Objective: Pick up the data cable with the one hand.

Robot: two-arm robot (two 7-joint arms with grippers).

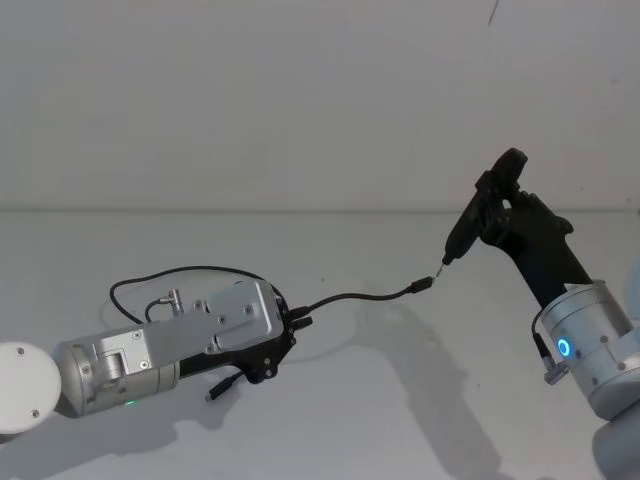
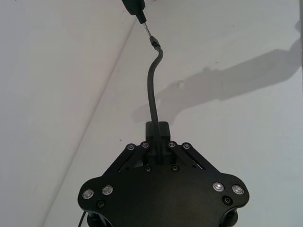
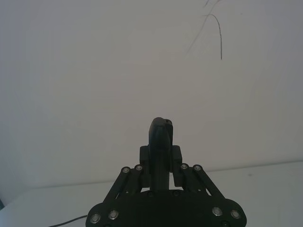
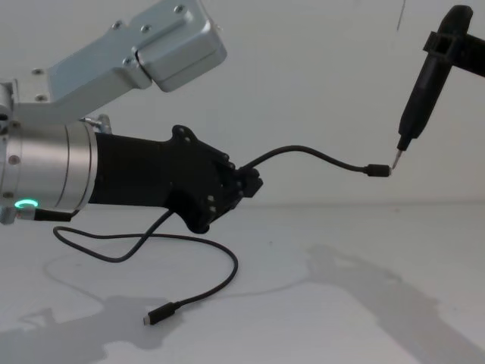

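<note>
stretching across the near part of the scene, the white table carries soft shadows of both arms and is plain and matte, with no label or writing legible anywhere. one small plug of the data cable lies on it in the chest view, the cord curving up from there in a loop toward the left arm. the left pincer, black and angular on a silver wrist with a green glowing ring, is clenched on the data cable partway along its length, above the table. from its fingertips the cord arches forward in the air to its other plug. that plug hangs just at the small metal tip of a slim black pen-like tool, touching it or nearly so; i cannot tell which. the right pincer is clamped around this tool, holding it tilted with the tip pointing down and toward the left pincer; its silver wrist shows a blue ring in the head view. behind everything stands a bare white wall, meeting the table in a straight seam.
</note>
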